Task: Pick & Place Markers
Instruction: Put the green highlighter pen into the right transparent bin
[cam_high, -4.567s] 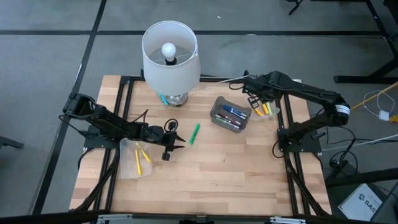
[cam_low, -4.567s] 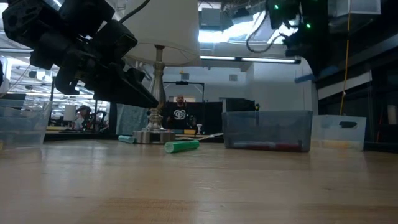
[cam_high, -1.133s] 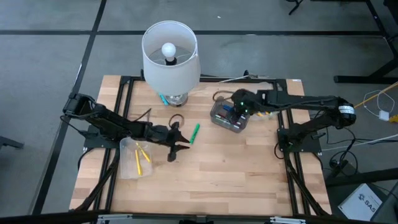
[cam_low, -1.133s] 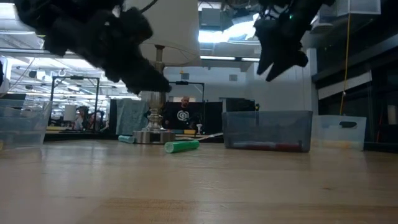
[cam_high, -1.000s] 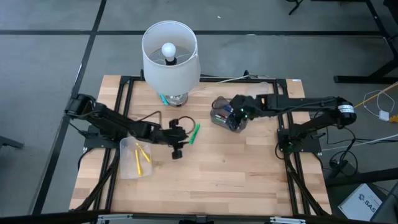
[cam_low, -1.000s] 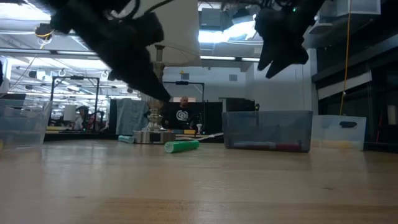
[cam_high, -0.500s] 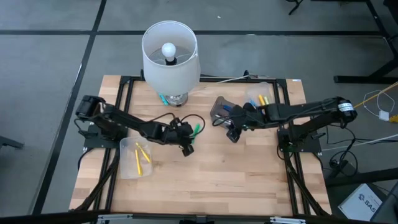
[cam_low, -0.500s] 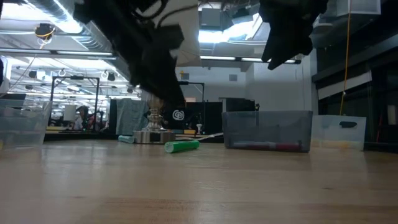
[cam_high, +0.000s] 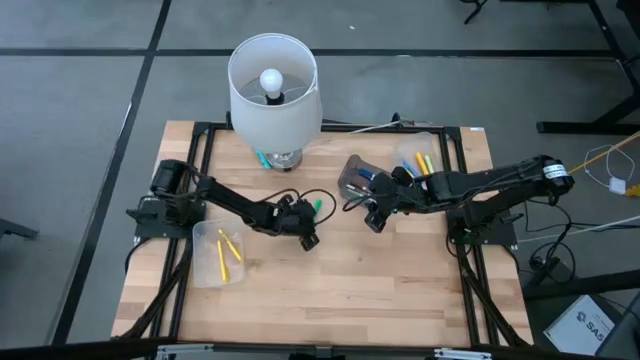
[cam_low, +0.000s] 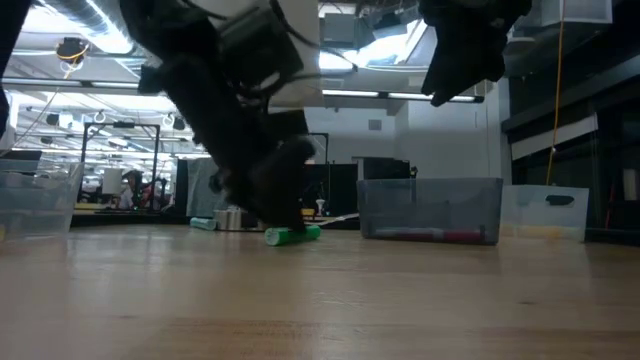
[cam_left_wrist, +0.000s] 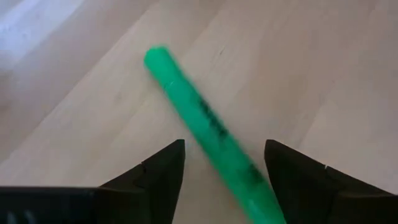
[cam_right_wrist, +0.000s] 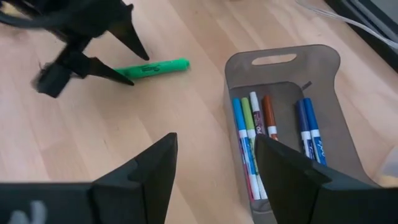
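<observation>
A green marker (cam_high: 318, 206) (cam_left_wrist: 186, 99) lies flat on the wooden table, near its middle. My left gripper (cam_high: 311, 222) (cam_left_wrist: 224, 162) is low over it and open, one finger on each side of the marker's near half; I cannot tell whether either finger touches it. My right gripper (cam_high: 372, 218) (cam_right_wrist: 214, 162) hangs open, high above the table beside the grey bin (cam_high: 350, 170) (cam_right_wrist: 283, 59). Several blue, green and red markers (cam_right_wrist: 255, 137) lie in that bin.
A lamp (cam_high: 275, 85) stands at the far edge with a teal marker (cam_high: 262, 158) at its foot. A clear bin (cam_high: 205, 262) at near left holds yellow markers (cam_high: 222, 250). Another clear bin (cam_high: 415, 158) with yellow markers sits at far right.
My left gripper has moved toward the table's right edge and down, rolling as it went, until its fingers straddle the green marker. My right gripper has swung from over the far-right clear bin to beside the grey bin and then held still. The marker has stayed in place.
</observation>
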